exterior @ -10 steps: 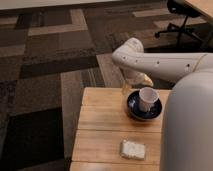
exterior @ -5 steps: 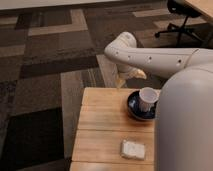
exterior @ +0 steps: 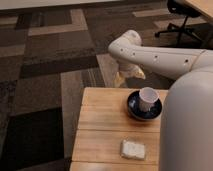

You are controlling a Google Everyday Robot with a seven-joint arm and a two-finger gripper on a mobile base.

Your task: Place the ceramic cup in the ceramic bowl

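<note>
The ceramic cup [exterior: 148,98] stands upright inside the ceramic bowl [exterior: 135,106], its long axis vertical and its open mouth facing up; it sits toward the bowl's right half, its base on the dark interior; it is small, plain white, handleless and slightly narrower at the foot than at the rim; the bowl is round and shallow, glossy dark blue within, clearly wider than the cup; the bowl rests on the wooden counter [exterior: 105,130] in its far right part, near the far edge; a flat white block [exterior: 132,149] lies near the front edge, well apart from the bowl; the counter's left half is bare slats, with patterned carpet [exterior: 45,75] beyond its left and far edges; the gripper [exterior: 128,75] hangs just past the far edge, up and left of the bowl, touching neither cup nor bowl; whether its fingers are spread or pressed together I cannot tell; the white arm [exterior: 160,57] runs in from the right, its bulk covering the counter's right side.
</note>
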